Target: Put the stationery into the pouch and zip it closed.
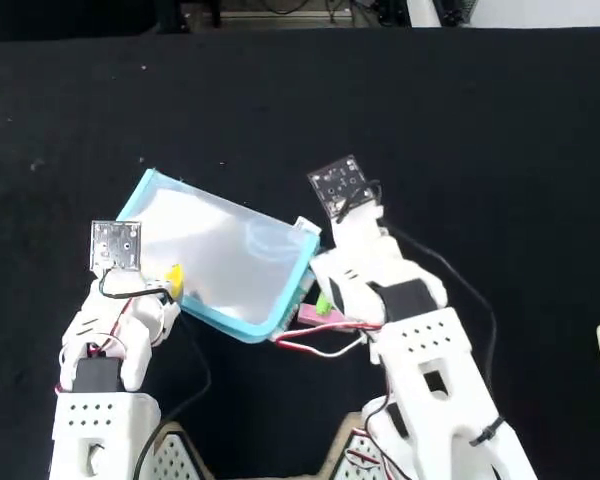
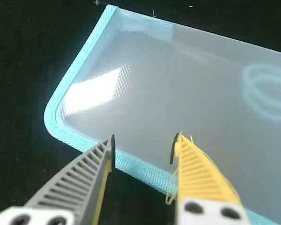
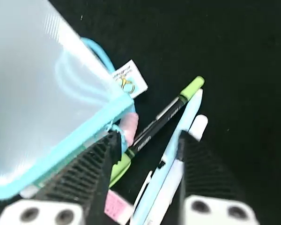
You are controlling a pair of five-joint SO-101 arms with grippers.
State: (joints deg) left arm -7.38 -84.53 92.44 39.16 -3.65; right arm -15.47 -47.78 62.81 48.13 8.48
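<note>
Left of centre in the high view, the translucent, blue-trimmed pouch (image 1: 220,255) lies tilted on the black bench (image 1: 460,150). At its lower left edge the left pincer (image 2: 143,150) stands apart, its tips just over the trim. At the pouch's upper right corner the right pincer (image 3: 147,140) is spread wide over a green-capped black pen (image 3: 161,117) and a pale blue pen (image 3: 183,123), both just beside the pouch.

Robotics lab bench: black-clothed table (image 1: 500,130) bearing two wired robot arms (image 1: 425,350).
</note>
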